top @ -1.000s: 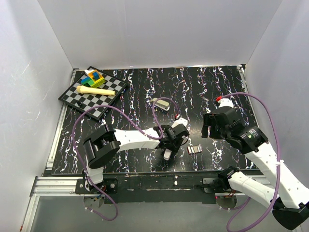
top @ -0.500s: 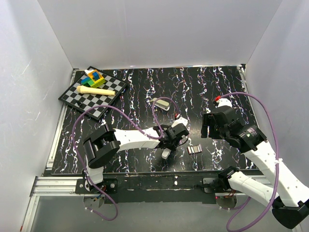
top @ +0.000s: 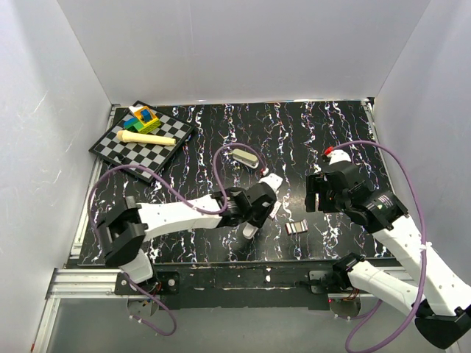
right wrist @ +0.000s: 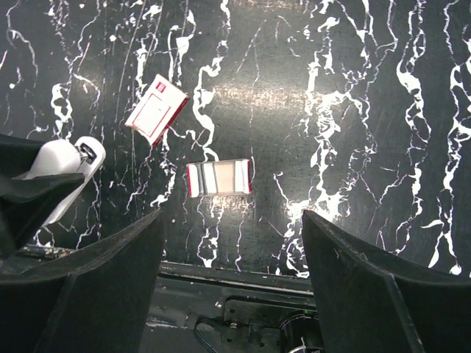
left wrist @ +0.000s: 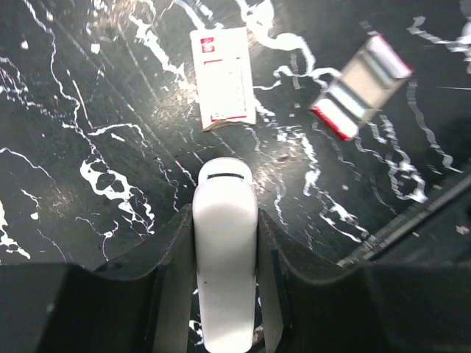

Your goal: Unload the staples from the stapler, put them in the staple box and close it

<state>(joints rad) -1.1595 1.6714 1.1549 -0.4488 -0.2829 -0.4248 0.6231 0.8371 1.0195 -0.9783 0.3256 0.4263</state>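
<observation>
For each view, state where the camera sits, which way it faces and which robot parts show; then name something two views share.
Top external: above and behind the bases, looking down on the table; left arm and right arm show.
Left wrist: on that wrist, looking down past the left jaws, shut on the stapler.
Right wrist: on that wrist, looking down between the open right jaws.
Shared: both wrist views show the staple strip and the stapler.

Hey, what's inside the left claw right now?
The white stapler is gripped in the left claw. The claw's fingers cover its sides, and any staples inside it can't be seen.
</observation>
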